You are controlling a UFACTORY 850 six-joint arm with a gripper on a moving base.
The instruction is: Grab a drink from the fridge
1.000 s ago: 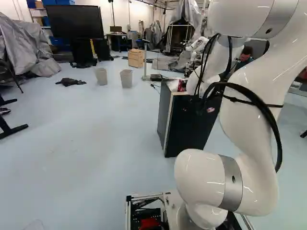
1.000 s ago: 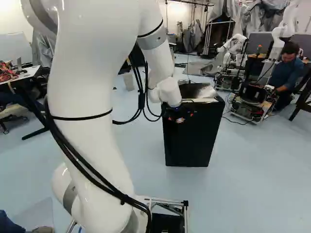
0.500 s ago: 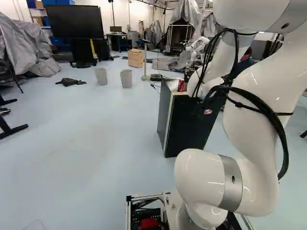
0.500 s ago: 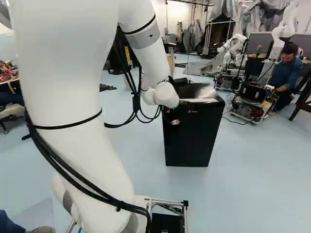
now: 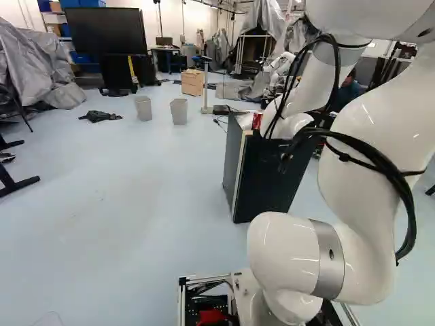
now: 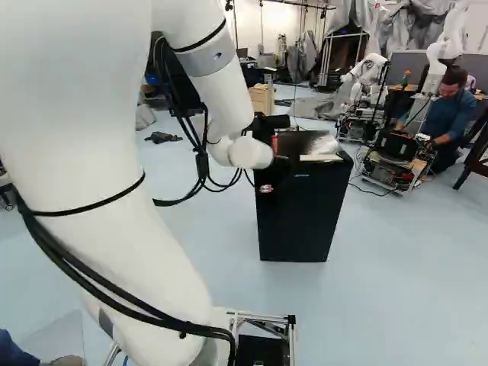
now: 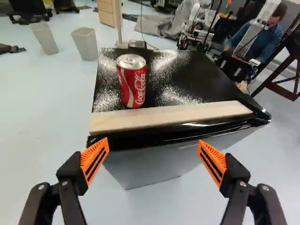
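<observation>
Red can (image 7: 133, 84) stands upright on the fridge (image 7: 187, 75), ahead of the wide-spread end effector (image 7: 153, 141). The arm (image 6: 217, 88) has shifted, uncovering it in the right base view — grasping likely needs centring first.

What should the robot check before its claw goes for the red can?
1. Claw open: ok, its two orange pads stand wide apart.
2. Can standing up: ok, it's upright on top of the black fridge.
3. Can between the pads: not ok, it's out ahead of them and off to one side.
4. Nothing in the way: not ok, a pale strip lies along the fridge's edge between claw and can, so going over it is probably safer.
5. Drink inside the can: cannot tell.
</observation>
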